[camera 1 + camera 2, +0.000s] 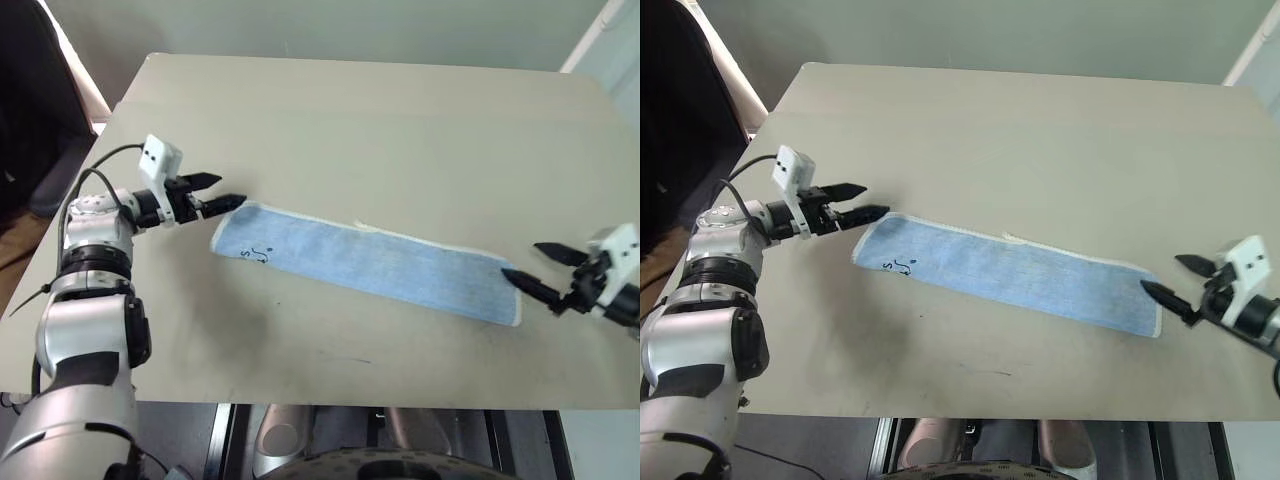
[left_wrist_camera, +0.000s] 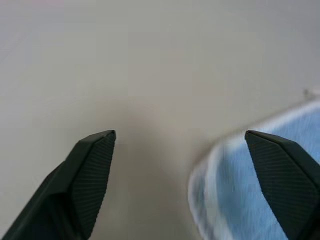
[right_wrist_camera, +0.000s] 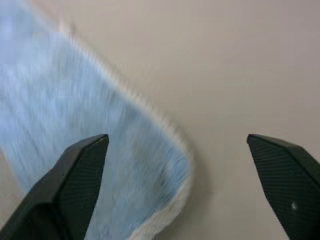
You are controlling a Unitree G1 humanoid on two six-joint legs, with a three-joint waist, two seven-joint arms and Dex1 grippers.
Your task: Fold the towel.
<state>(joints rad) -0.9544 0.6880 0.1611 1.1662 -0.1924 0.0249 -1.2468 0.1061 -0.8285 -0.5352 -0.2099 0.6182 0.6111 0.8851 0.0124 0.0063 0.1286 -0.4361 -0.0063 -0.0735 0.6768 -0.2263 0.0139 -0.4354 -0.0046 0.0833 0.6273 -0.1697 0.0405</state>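
Towel (image 1: 365, 262) lies flat on the surface (image 1: 400, 120) as a long folded strip, spanning between the two grippers. Left gripper (image 1: 222, 191) spread wide, empty, tips just off the towel's end that carries the dark mark (image 1: 258, 253). Right gripper (image 1: 540, 267) also spread, empty, lower fingertip right at the towel's opposite end.

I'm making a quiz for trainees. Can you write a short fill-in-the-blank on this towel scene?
1. The towel lies on the ____.
2. Both the left gripper and the right gripper are ____.
3. The towel's dark mark is at the end nearest the ____ gripper.

Missing words: table; open; left
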